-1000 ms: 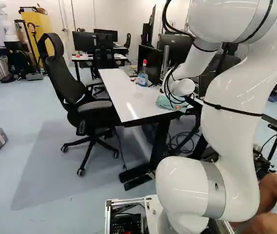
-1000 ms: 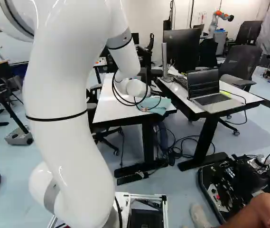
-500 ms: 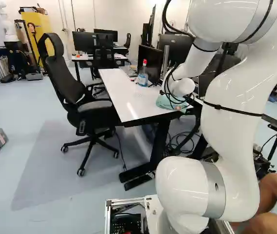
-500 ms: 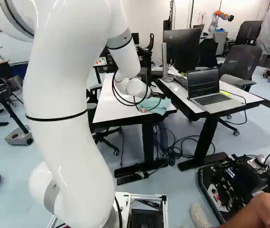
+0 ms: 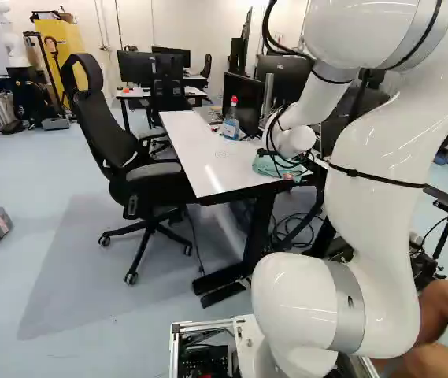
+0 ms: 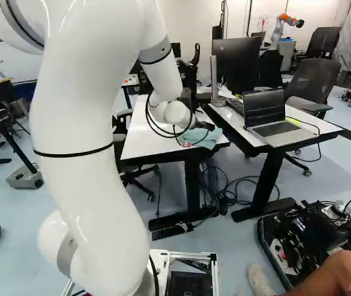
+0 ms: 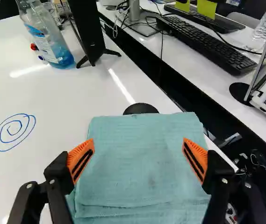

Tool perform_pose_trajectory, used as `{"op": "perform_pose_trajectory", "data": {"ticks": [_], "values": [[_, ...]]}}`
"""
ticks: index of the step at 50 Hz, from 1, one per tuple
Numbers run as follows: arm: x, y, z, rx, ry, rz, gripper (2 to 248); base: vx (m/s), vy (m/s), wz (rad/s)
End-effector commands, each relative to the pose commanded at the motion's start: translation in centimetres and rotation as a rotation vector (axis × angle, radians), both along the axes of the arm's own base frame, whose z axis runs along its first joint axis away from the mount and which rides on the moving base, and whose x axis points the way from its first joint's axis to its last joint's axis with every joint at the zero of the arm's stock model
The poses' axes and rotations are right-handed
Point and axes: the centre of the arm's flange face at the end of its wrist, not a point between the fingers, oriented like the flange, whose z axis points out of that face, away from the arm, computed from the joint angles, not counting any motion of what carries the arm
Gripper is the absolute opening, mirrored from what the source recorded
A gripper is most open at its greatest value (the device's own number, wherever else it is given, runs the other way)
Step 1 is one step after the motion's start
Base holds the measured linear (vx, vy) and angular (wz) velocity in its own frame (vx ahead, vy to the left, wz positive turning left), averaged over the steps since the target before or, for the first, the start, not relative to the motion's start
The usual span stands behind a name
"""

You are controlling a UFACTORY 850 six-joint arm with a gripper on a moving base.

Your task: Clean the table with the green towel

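The green towel (image 6: 207,138) lies folded on the near corner of the white table (image 6: 139,139). My gripper (image 6: 206,125) is low over it in the right base view, partly hidden by the wrist and cables. In the wrist view my gripper (image 7: 138,146) stands wide open, its orange pads on either side of the towel (image 7: 142,163), not closed on it. Whether the fingertips touch the cloth I cannot tell. A blue spiral mark (image 7: 14,132) is on the tabletop beside the towel.
A spray bottle (image 7: 46,37) and a monitor (image 7: 87,28) stand farther along the table. Across a narrow gap, a second table holds a keyboard (image 7: 203,42) and laptop (image 6: 275,120). An office chair (image 5: 149,177) stands against the table's side.
In the right base view my gripper has shifted slightly over the towel, and more of its black body shows beyond the wrist. The base and the towel have not visibly moved.
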Motion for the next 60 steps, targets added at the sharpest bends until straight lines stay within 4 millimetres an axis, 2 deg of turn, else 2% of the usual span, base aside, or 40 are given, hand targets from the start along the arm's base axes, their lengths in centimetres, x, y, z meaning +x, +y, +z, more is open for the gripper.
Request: {"op": "perform_pose_trajectory", "data": {"ticks": [60], "values": [[-0.42,0.01,-0.5,0.038,0.063,-0.03,247,0.0,0.0,0.0]]}}
